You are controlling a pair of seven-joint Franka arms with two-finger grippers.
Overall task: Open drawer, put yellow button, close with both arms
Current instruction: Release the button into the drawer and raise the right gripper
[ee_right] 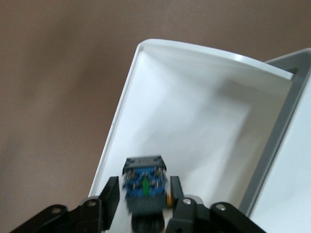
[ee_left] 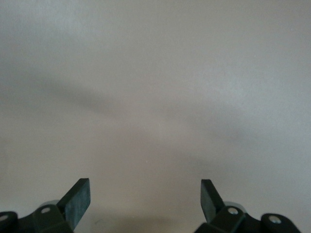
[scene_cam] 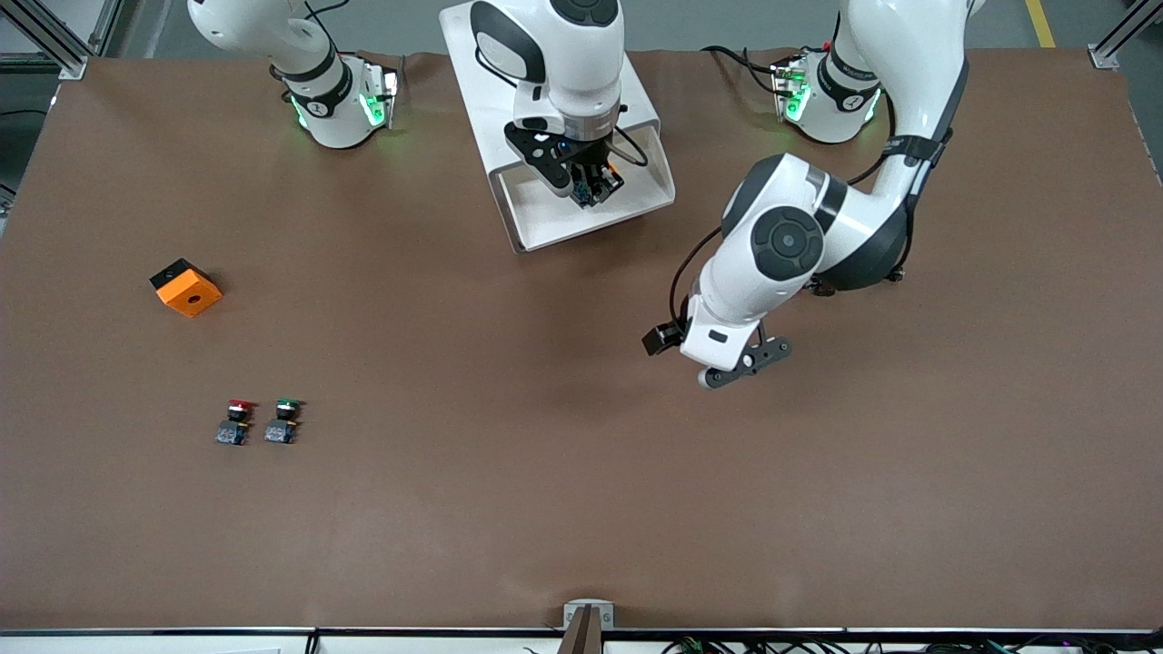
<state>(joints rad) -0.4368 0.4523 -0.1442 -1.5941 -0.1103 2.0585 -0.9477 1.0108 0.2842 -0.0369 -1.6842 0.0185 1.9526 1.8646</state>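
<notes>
The drawer (scene_cam: 545, 227) stands pulled out of the white cabinet (scene_cam: 472, 73), nearer to the front camera than the cabinet. My right gripper (scene_cam: 591, 186) hangs over the drawer's white floor (ee_right: 194, 126). The yellow button (ee_right: 144, 187) sits between its fingers, blue base outward, with a bit of yellow cap at one finger. The button is blurred, and a narrow gap shows on each side, so the fingers are open around it. My left gripper (scene_cam: 745, 363) is open and empty, high over the bare brown table toward the left arm's end; it also shows in the left wrist view (ee_left: 144, 199).
An orange block (scene_cam: 186, 288) lies toward the right arm's end of the table. A red-capped button (scene_cam: 238, 422) and a green-capped button (scene_cam: 285, 421) stand side by side, nearer to the front camera than the block.
</notes>
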